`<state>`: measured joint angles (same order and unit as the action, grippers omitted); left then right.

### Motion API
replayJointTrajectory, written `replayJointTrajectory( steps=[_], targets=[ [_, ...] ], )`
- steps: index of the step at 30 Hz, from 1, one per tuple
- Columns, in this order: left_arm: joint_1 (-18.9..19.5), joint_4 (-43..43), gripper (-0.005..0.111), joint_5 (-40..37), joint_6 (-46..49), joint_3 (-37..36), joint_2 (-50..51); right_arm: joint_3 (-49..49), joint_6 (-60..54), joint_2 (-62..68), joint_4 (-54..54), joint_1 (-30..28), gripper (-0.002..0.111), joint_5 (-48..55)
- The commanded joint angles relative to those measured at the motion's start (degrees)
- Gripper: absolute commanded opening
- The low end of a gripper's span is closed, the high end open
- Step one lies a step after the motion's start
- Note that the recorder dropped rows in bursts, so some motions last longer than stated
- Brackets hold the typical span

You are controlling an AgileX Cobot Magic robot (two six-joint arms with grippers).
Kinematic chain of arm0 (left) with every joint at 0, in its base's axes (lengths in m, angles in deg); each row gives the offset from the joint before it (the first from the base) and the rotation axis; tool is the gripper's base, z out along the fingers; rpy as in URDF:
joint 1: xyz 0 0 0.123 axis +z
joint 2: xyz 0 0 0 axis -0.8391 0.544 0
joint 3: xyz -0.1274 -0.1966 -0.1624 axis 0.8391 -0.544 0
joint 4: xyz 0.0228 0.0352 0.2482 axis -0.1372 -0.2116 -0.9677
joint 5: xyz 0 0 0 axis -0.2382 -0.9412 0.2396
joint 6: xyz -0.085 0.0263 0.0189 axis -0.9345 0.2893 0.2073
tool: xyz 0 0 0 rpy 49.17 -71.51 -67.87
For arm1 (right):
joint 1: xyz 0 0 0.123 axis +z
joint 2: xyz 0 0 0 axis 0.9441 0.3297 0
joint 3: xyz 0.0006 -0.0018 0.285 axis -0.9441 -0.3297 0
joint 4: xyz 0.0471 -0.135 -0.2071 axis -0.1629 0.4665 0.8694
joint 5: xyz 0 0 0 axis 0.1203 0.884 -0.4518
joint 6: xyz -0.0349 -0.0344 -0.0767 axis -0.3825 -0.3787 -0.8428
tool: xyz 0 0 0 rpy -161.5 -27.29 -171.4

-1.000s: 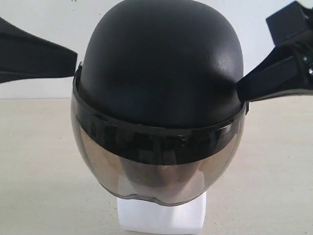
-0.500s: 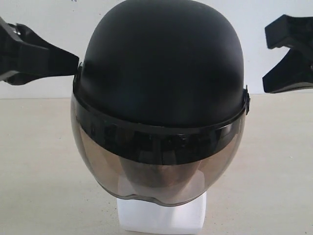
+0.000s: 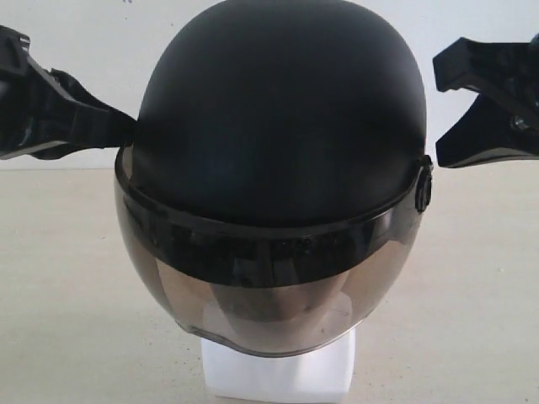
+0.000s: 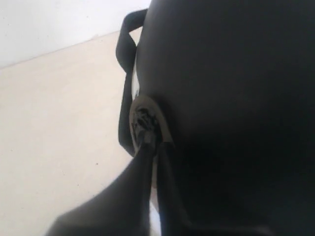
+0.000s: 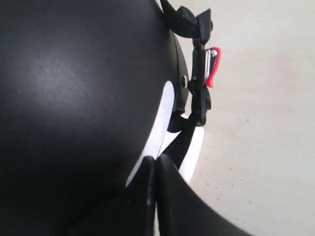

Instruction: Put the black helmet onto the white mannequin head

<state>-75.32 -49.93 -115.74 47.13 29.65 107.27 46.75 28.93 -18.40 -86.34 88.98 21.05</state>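
The black helmet [image 3: 278, 109] is sitting down over the white mannequin head [image 3: 278, 380], covering crown and face so that only the squared neck base is showing below the smoky visor [image 3: 253, 286]. The pair is standing on the counter [image 3: 67, 295], well forward of its far edge. The placing itself is looking done. What is left, as I judge it, is turning the helmet straight, then letting go and clearing both arms. The left gripper [image 4: 149, 141] is touching the helmet's side at the visor pivot, its jaws nearly together. Whether they are pinching anything I cannot tell. The right gripper [image 5: 155, 166] is hanging just apart from the shell, jaws closed on nothing, near the strap [image 5: 183, 140] with the red tab [image 5: 214, 66].
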Motion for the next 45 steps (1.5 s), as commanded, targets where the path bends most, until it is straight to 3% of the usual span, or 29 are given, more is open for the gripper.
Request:
replayJointTrajectory(
  steps=[1,7,14,20,45],
  targets=[
    [0.03,0.16,0.004,-2.33,-0.74,-0.15,0.2,-0.01,-0.98,-0.09,-1.51,-0.44,0.0,-2.87],
    [0.03,1.83,0.004,-4.79,-0.74,-0.15,0.2,-0.01,-2.07,0.66,-2.84,-0.44,0.0,-4.58],
    [-0.09,10.22,0.004,-8.55,5.75,-0.15,-0.41,0.1,-4.14,2.47,-4.8,-0.44,0.0,-7.66],
    [-0.09,10.95,0.004,-11.21,5.75,-0.15,-2.46,0.1,-4.25,2.65,-6.21,-0.44,0.0,-9.98],
    [0.02,10.01,0.004,-7.33,5.65,-0.15,-0.27,0.1,-4.32,1.55,-9.16,-0.44,0.0,-8.03]
  ],
)
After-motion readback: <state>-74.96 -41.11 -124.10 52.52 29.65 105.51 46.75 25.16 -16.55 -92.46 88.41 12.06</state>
